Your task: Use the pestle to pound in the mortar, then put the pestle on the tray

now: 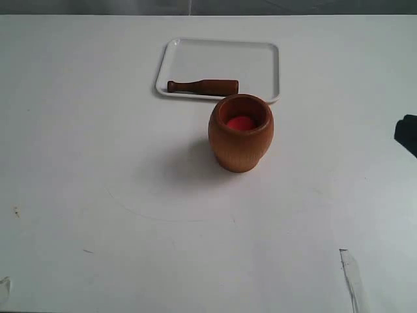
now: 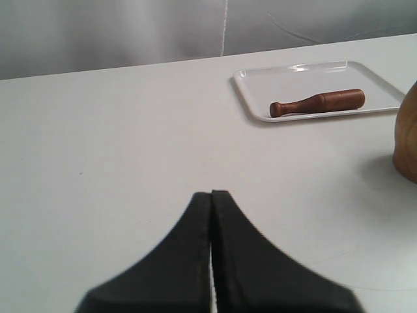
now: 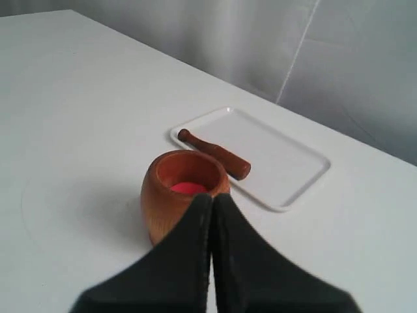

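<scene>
Two grippers hang over the near side of the counter [image 1: 98,163], and both are empty. The left gripper [image 2: 212,192] has its jaws pressed together with nothing between them. The right gripper [image 3: 212,194] is pressed together the same way and holds nothing.

Farther in, about the middle of the counter, the mortar [image 1: 240,140] stands upright. A red thing [image 1: 240,123] sits at the bottom of it. I cannot tell what it is.

Just behind the mortar, toward the far edge, lies the tray [image 1: 221,55]. The two are very close, but I cannot tell if they touch. The pestle [image 1: 203,86] lies flat in the tray, along the tray's near rim. Its small knob points to the left edge of the counter and its thick end points to the right edge.

Which step is this? The pestle is in the tray and no gripper has it, so I think it is either the very start or the very end. These views alone do not say which.

If pounding is not yet done, I think the next move needs one gripper to spread its jaws, reach over to the tray, and pinch the pestle near its thin end. Then it must lift the pestle clear of the rim and bring the thick end down into the mortar. The mortar is tall and could tip if it is bumped.
</scene>
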`<state>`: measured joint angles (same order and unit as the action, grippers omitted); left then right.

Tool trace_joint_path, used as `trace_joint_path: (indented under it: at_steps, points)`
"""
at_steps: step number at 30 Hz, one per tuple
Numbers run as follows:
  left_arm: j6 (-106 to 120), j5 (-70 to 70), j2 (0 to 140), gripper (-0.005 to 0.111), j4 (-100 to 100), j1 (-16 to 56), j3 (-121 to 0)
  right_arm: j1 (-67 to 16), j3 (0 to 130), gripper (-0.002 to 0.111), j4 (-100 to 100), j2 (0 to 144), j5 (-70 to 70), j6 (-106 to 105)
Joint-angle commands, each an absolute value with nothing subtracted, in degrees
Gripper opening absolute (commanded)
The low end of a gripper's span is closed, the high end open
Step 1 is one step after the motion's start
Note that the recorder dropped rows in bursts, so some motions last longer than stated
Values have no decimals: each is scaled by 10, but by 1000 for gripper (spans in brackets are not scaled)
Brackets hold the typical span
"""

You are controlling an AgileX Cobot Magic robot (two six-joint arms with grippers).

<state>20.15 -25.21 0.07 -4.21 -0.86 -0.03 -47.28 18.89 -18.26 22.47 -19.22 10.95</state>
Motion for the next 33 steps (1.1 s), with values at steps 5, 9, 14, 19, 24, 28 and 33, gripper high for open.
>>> trace_joint_path:
  at_steps: [5, 9, 14, 19, 24, 28, 33]
  points:
    - [197, -250, 0, 0, -38, -4, 0, -474, 184, 0, -172, 223, -187, 112]
    - [197, -250, 0, 0, -38, -4, 0, -474, 184, 0, -172, 220, -187, 112]
    - [197, -250, 0, 0, -38, -4, 0, -475, 184, 0, -172, 195, -187, 112]
    - [197, -250, 0, 0, -38, -4, 0, -475, 184, 0, -172, 187, -187, 112]
    - [197, -250, 0, 0, -38, -4, 0, -445, 184, 0, -141, 119, -187, 121]
    - [197, -250, 0, 0, -38, -4, 0, -386, 184, 0, -127, 57, -187, 121]
    - [197, -250, 0, 0, -38, -4, 0, -298, 184, 0, -123, 9, -192, 122]
